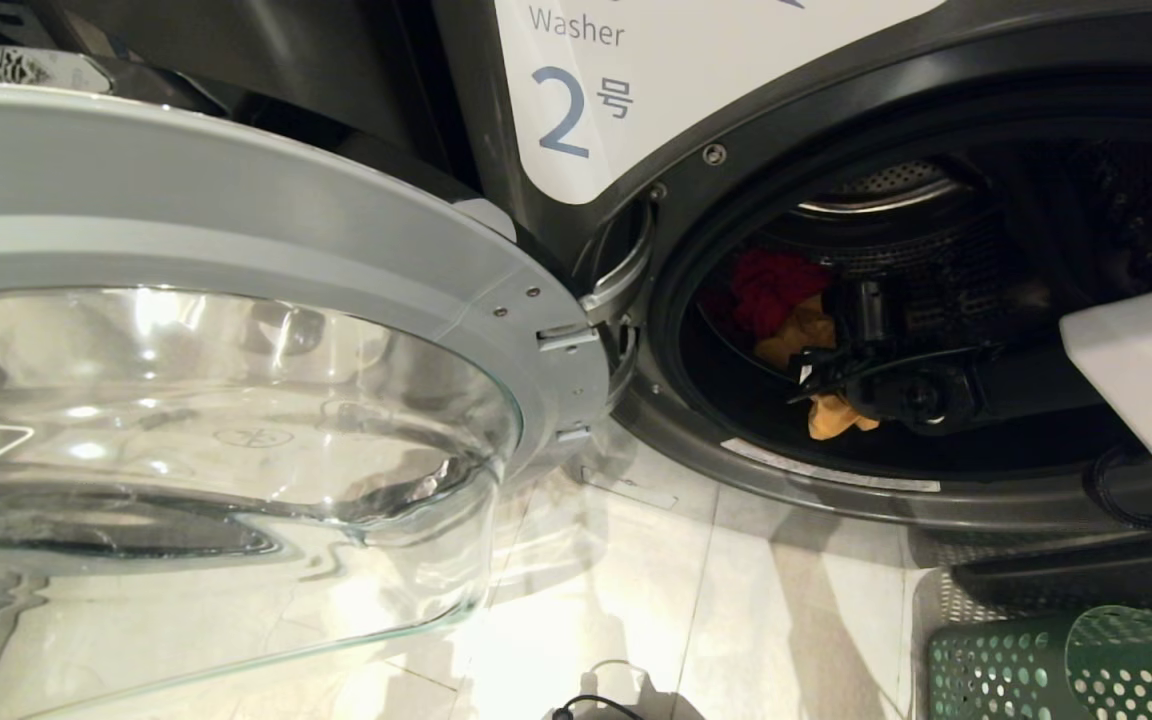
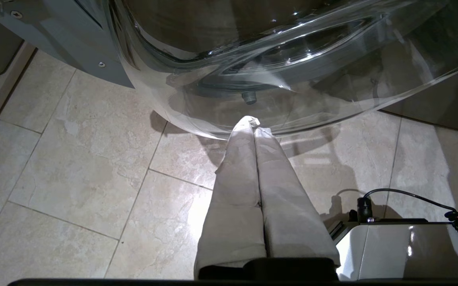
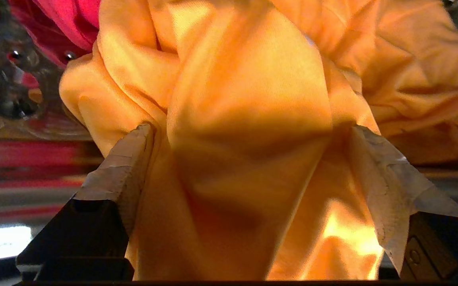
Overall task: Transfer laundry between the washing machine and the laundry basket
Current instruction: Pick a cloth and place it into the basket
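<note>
Hanging low over floor tiles (image 2: pixel 74 159) beside the swung-out glass door (image 1: pixel 236 430), the left gripper (image 2: pixel 255 124) is clenched, empty. Right of that door a basket (image 1: pixel 1076 665) corner shows below the washer (image 1: pixel 636 200) mouth. Deeper, inside the drum (image 1: pixel 896 180), the right gripper (image 3: pixel 249 131) has its fingers (image 3: pixel 125 159) spread, straddling a bunched yellow garment (image 3: pixel 245 119); a red garment (image 1: pixel 771 285) lies behind it.

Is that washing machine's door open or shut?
Open. The glass door is swung out to the left, so the drum shows, with red and orange laundry inside.
</note>
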Robot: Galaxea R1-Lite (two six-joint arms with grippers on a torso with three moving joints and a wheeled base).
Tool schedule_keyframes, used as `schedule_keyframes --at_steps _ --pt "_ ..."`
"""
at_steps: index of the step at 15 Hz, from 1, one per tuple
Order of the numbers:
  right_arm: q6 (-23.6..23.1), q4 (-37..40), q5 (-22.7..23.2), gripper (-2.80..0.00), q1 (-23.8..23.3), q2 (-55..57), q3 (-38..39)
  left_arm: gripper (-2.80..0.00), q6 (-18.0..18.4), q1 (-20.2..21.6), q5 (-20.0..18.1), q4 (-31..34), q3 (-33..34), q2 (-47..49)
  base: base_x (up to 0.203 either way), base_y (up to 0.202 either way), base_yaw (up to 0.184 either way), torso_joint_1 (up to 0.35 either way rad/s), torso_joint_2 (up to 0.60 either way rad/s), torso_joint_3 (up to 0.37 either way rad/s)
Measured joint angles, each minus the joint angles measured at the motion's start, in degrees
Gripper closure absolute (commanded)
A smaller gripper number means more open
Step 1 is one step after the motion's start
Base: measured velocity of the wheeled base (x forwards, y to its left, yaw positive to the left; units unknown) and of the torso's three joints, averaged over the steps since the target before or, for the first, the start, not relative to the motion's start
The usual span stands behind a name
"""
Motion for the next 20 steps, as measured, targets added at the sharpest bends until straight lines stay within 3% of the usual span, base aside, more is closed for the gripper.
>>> schedule_keyframes --at_steps 20 --pt "-0.8 2.2 -0.7 -2.8 -0.1 1.4 -3.5 0.0 0.0 0.0 0.0 0.0 0.0 0.0 0.0 0.0 0.0 0.0 0.0 0.0"
